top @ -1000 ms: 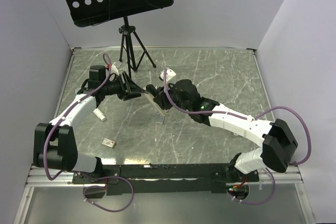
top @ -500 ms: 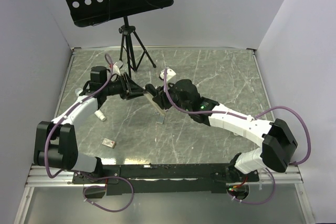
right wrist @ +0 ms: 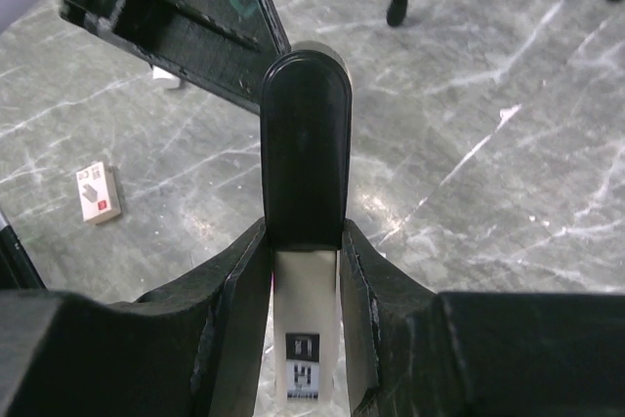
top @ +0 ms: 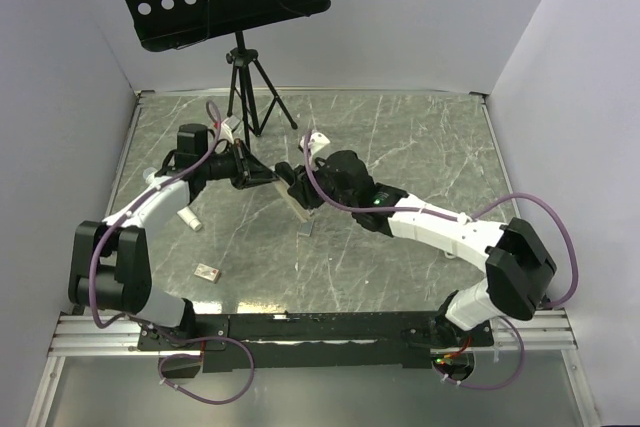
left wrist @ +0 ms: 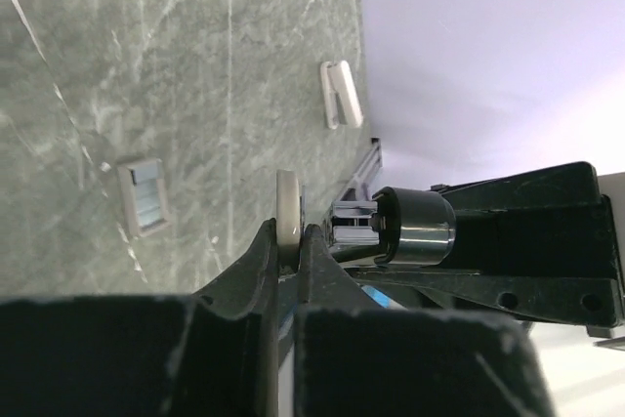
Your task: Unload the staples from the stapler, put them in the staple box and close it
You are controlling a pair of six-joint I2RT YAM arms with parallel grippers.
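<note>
My right gripper (right wrist: 305, 241) is shut on the stapler (right wrist: 305, 134) and holds it above the middle of the table; its dark top faces the camera and its pale body runs between the fingers. Seen from above, the stapler (top: 303, 210) slopes down from the right gripper (top: 297, 190). My left gripper (top: 270, 178) meets it from the left. In the left wrist view, that gripper (left wrist: 290, 241) is shut on a thin pale edge of the stapler (left wrist: 288, 217), with chrome metal parts just beyond. A tiny grey strip that looks like staples (top: 305, 230) lies on the table below.
A black music stand on a tripod (top: 245, 87) stands at the back left. A short white cylinder (top: 188, 219) and a small tan block (top: 207, 271) lie on the left half of the marble table (top: 420, 147). White walls close in three sides.
My left gripper has shut on the stapler's end. The right arm has shifted slightly left with the stapler.
</note>
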